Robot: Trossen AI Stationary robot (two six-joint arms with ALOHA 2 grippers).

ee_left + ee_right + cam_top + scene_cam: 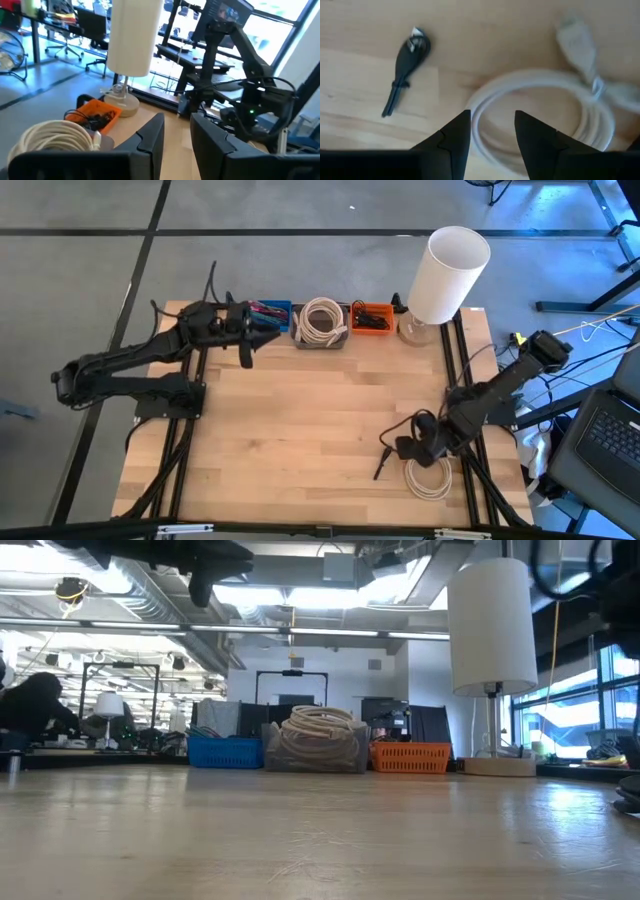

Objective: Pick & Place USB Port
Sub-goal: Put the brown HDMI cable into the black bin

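The right gripper (492, 132) hangs narrowly open over the white cable (540, 100), ready to grasp it. The left gripper (175, 135), also narrow and empty, waits near the bins (320, 330).

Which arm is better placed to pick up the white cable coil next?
The right. Its tool hovers directly above the white cable coil near the table's front right corner, with its fingers apart over the coil in the right wrist view. The left tool is far off, by the bins at the back edge.
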